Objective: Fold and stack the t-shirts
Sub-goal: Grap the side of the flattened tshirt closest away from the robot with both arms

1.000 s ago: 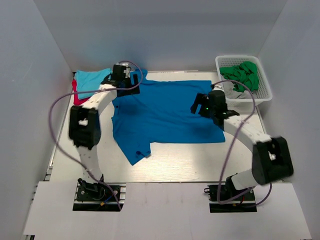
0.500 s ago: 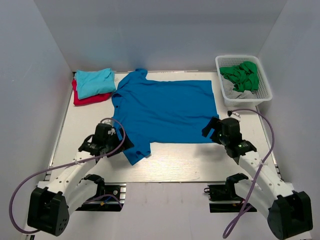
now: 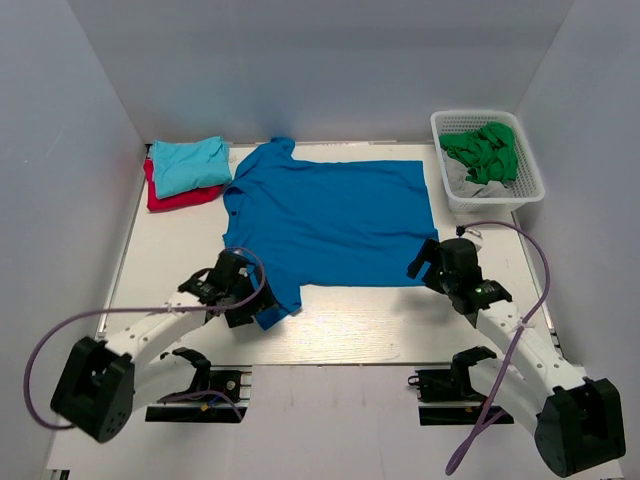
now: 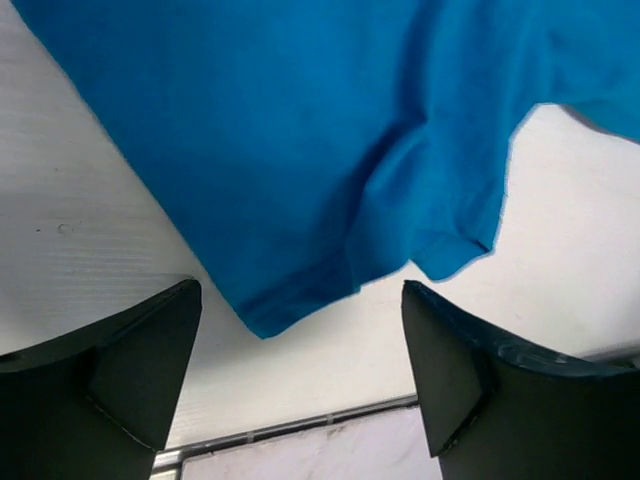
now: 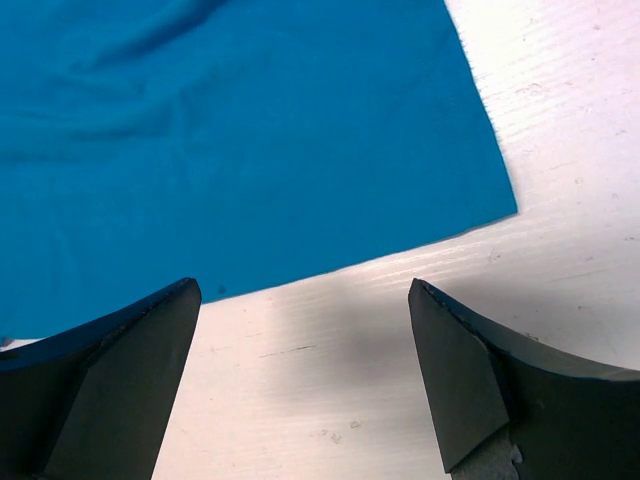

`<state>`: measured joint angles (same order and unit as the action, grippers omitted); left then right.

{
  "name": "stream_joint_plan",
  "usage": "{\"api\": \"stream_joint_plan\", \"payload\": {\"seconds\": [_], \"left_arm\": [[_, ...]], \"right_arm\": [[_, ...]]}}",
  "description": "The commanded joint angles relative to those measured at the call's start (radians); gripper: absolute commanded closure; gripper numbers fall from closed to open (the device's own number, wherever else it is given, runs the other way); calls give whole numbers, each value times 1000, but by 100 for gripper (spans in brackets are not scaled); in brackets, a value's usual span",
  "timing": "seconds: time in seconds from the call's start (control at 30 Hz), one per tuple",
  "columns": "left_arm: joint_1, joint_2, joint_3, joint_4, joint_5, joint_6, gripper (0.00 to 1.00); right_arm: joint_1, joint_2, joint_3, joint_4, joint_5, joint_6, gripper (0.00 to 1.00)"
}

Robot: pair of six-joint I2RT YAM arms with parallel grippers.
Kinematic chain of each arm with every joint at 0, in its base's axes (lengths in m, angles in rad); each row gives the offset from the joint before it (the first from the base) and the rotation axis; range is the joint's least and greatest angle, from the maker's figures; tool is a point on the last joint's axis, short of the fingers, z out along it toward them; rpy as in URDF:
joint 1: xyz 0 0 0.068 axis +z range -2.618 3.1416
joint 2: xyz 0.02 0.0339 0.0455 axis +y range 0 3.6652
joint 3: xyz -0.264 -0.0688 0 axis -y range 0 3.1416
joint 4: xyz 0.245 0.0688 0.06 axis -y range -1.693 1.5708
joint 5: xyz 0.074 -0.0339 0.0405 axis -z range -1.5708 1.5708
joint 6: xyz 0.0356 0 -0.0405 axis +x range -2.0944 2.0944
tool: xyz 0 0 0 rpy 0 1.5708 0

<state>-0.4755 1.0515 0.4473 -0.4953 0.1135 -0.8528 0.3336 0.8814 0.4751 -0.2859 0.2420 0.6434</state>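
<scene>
We see the royal-blue t-shirt (image 3: pixel 330 215) flat on the table (image 3: pixel 340 335). Our left claw (image 4: pixel 298 295), spread wide, hangs over its near sleeve. Our right claw (image 5: pixel 302 290), likewise spread, hangs over its hem edge.

walls (image 3: pixel 300 70): pale grey, plain | table (image 3: pixel 350 320): white wood-grain | lighting: even

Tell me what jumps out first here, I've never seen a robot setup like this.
A royal-blue t-shirt lies spread flat across the table. The left gripper hangs open by its near sleeve, the right gripper open by its near hem corner. Far left, a folded turquoise tee sits on a red tee; far right, a white basket holds green cloth.
</scene>
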Motion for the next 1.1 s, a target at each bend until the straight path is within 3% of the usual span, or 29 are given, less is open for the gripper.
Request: {"api": "stream_joint_plan", "payload": {"seconds": [0.0, 0.13, 0.27, 0.37, 0.6, 0.8, 0.93, 0.97, 1.07], "left_arm": [[-89, 131, 48, -158, -178, -43, 9], [-198, 225, 114, -238, -282, -118, 11], [-284, 373, 195, -419, -380, -265, 12], [-330, 452, 234, -440, -390, -295, 12], [-364, 414, 223, -364, -422, -295, 23], [-364, 380, 203, -338, -422, -285, 44], [-364, 328, 170, -318, -422, -285, 67], [-364, 317, 169, -318, -422, -285, 80], [-364, 279, 151, -336, -400, -285, 100]], "right_arm": [[-5, 4, 20, 1, 49, -4, 10], [-5, -9, 19, -16, 85, -1, 10], [-4, -27, 8, -18, 103, -4, 10], [-5, -27, 5, -12, 105, -4, 10], [-5, -21, 2, -19, 92, -5, 10], [-8, -33, 3, -24, 105, -4, 10], [-4, -41, 5, -33, 121, 7, 10], [-5, -38, 7, -42, 122, 12, 10], [-5, -36, 16, -56, 134, 27, 10]]}}
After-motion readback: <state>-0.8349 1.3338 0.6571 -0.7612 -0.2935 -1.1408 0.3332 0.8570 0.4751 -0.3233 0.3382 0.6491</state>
